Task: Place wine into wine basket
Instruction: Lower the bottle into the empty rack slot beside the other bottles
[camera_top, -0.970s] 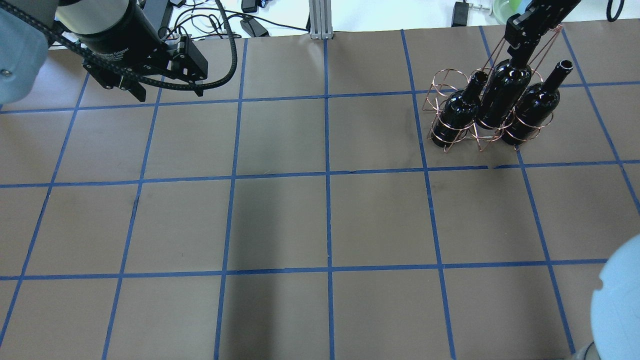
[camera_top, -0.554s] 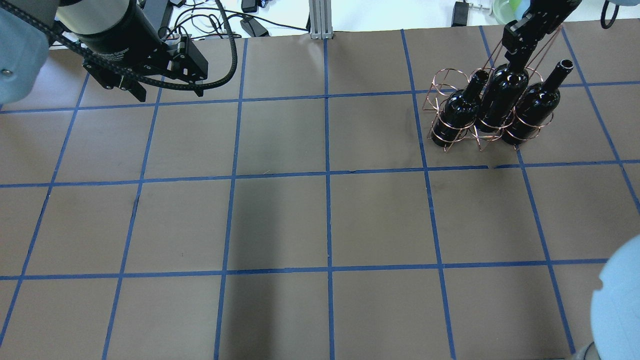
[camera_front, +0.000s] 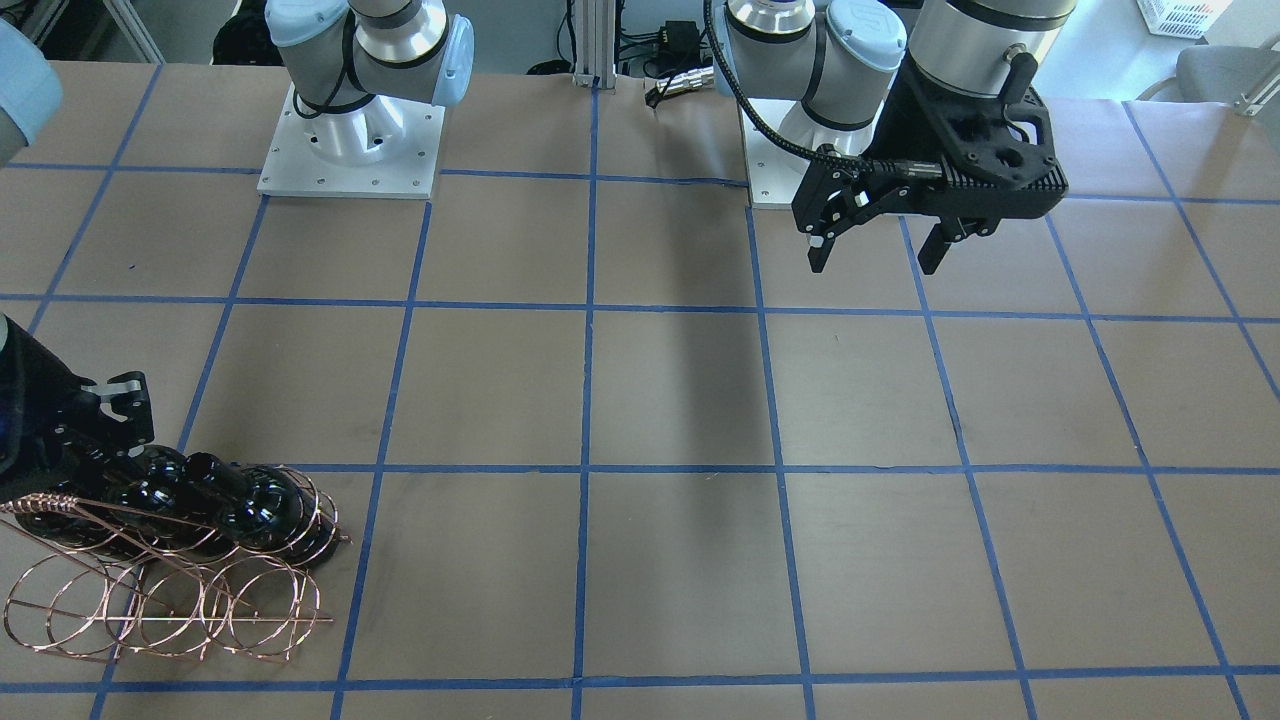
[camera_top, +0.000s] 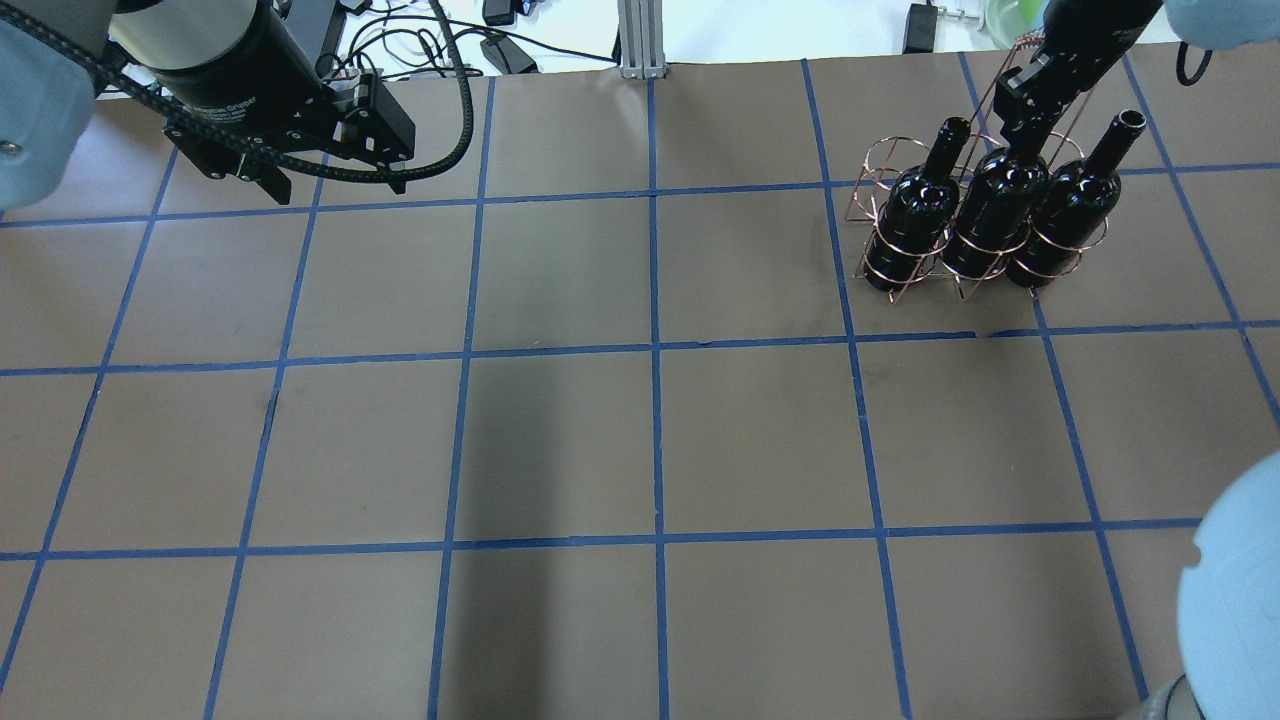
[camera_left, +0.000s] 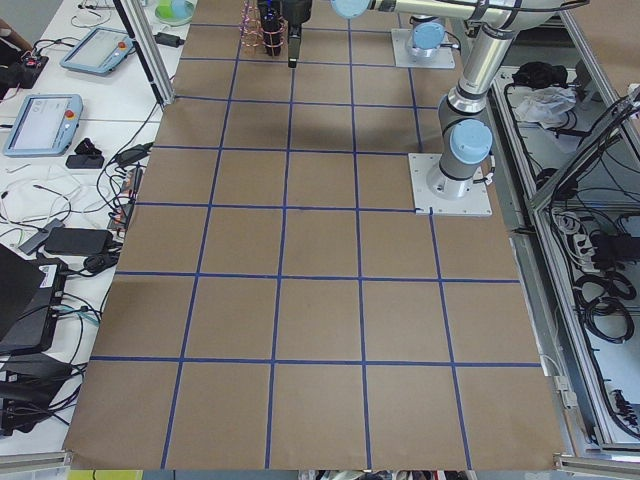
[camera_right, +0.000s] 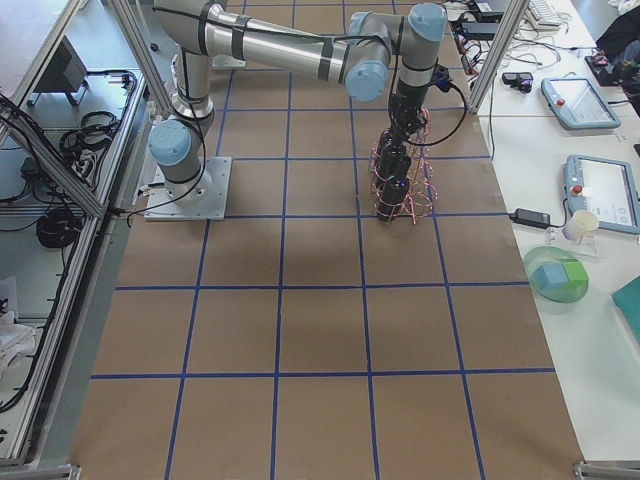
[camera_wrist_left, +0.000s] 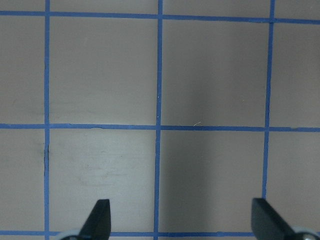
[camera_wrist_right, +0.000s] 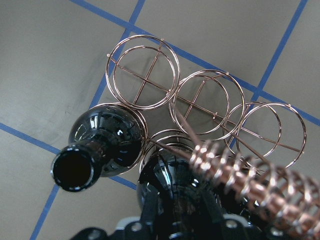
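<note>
Right gripper (camera_top: 1018, 98), overhead view: its jaws clamp the neck of the wine (camera_top: 995, 215), which is seated in a middle hoop of the wine basket (camera_top: 893, 143) at the table's (camera_top: 650, 440) 1 o'clock. Other bottles (camera_top: 915, 215) stand at its 9 and 3 o'clock.

Front-facing view: left gripper (camera_front: 875, 258) hangs above the table, jaws apart.

Left wrist view: fingertips (camera_wrist_left: 100, 217) are spread wide.

Brown paper covers the bench (camera_top: 560, 440), ruled into squares by blue tape (camera_top: 655, 347). Along one long edge stands a white side table (camera_right: 590, 380) with two grey tablets (camera_right: 575, 100), a paper cup (camera_right: 580, 222) and what may be a green bowl (camera_right: 558, 280). The light is even.
</note>
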